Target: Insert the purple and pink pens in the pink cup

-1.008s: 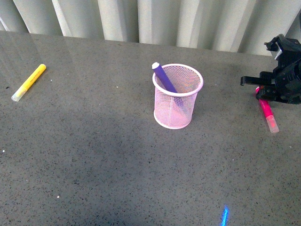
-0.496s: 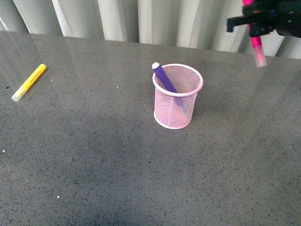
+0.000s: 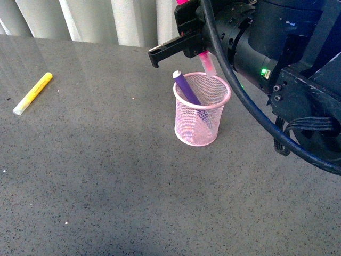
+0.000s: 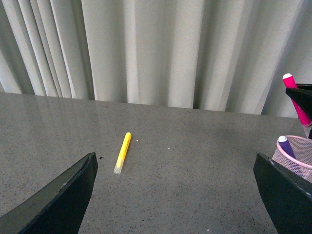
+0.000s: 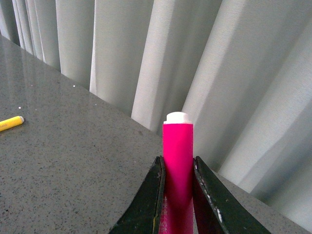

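The pink cup (image 3: 201, 112) stands mid-table, and the purple pen (image 3: 186, 87) leans inside it with its end above the rim. My right gripper (image 3: 197, 45) hangs just above the cup, shut on the pink pen (image 3: 207, 64), whose pale cap points down at the cup's far rim. In the right wrist view the pink pen (image 5: 178, 156) sits upright between the shut fingers (image 5: 155, 195). My left gripper (image 4: 175, 195) is open and well above bare table, with the cup (image 4: 298, 157), the purple pen (image 4: 286, 146) and the pink pen (image 4: 295, 97) at its far right.
A yellow marker (image 3: 33, 93) lies on the table at the far left, also seen as the yellow marker (image 4: 122, 152) ahead of the left gripper. Pale curtains (image 3: 106, 18) close off the back edge. The right arm's bulk (image 3: 287, 64) fills the upper right.
The right gripper lifted the pink pen off the table at the far right, then carried it left to just above the cup. The cup, purple pen and yellow marker stayed put.
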Controlling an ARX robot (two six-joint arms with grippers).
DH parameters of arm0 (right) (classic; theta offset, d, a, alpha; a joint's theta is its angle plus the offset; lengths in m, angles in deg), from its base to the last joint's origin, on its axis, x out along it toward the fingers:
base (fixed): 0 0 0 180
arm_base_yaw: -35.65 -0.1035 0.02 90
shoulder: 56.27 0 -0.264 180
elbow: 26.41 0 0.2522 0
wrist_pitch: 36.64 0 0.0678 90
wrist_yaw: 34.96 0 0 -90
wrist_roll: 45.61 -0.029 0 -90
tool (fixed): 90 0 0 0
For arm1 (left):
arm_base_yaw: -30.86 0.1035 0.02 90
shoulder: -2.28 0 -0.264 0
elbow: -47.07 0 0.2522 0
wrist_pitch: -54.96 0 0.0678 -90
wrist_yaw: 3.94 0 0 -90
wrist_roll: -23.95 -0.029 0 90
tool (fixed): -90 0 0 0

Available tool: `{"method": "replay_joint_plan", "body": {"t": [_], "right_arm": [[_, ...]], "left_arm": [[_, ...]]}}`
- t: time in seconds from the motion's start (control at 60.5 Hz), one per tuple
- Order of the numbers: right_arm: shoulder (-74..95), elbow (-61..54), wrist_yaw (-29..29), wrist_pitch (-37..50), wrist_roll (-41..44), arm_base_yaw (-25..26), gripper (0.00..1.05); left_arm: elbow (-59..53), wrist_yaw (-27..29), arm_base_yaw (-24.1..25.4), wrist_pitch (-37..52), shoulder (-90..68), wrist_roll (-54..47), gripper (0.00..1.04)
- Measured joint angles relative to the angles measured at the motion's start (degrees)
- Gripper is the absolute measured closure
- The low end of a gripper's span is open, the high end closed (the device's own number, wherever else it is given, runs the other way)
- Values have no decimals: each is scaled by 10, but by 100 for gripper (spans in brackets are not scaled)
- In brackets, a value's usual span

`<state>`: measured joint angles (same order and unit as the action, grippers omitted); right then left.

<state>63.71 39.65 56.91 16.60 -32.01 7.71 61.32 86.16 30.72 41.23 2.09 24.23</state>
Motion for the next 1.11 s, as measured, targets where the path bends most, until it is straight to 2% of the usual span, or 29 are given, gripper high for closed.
{"method": "replay_joint_plan", "body": {"t": [1.057,1.107], "right_arm": [[29,-47,24,43,-37,5,93],[29,-50,26,43,-39,4,85]], "left_arm": [[0,0,0,0,0,0,7],[0,0,0,0,0,0,7]]}}
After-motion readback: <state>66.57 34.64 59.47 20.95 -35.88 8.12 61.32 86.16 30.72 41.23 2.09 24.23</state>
